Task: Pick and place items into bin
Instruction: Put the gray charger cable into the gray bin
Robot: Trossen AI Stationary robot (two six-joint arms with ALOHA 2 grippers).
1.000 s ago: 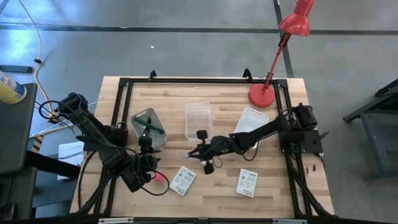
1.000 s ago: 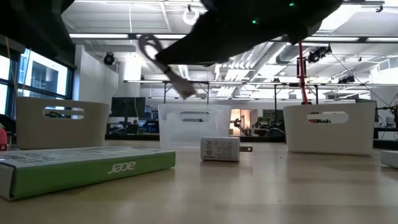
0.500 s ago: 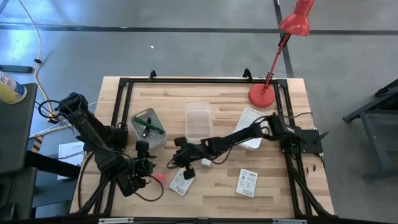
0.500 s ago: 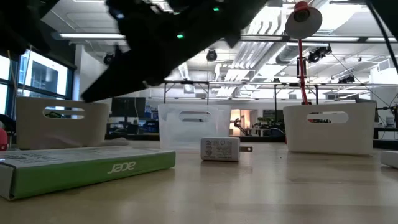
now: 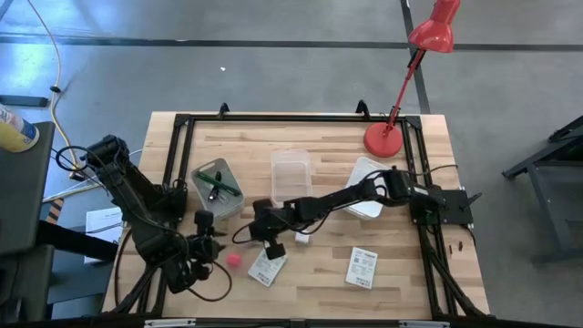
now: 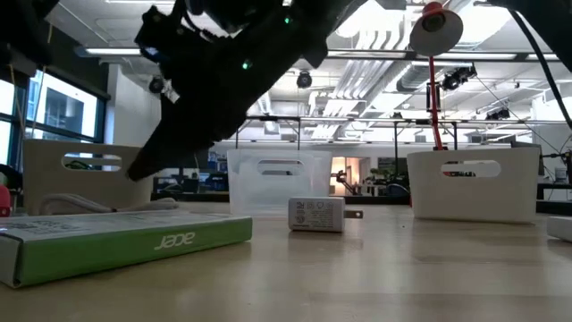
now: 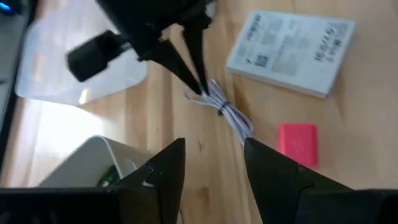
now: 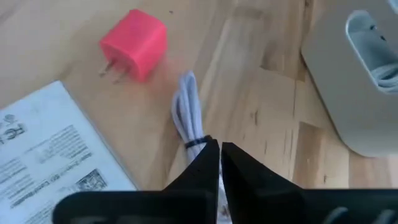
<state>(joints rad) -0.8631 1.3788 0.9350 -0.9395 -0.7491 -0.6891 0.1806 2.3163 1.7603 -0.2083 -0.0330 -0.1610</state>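
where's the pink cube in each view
High view: pink cube on the table near the front edge, left of the white packet.
Low view: not clearly in it.
Left wrist view: pink cube beside the bundled white cable, below the packet.
Right wrist view: pink cube near the cable.
Shared landmark: the white packet, next to the cube.

Grey concrete floor [image 5: 273, 73]; red desk lamp [image 5: 410, 82]; ceiling strip lights [image 6: 170, 52]; left window [image 6: 49, 112].

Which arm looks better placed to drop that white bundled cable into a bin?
Right. The right gripper is already just above the white cable bundle; the left gripper hovers open nearby, holding nothing.
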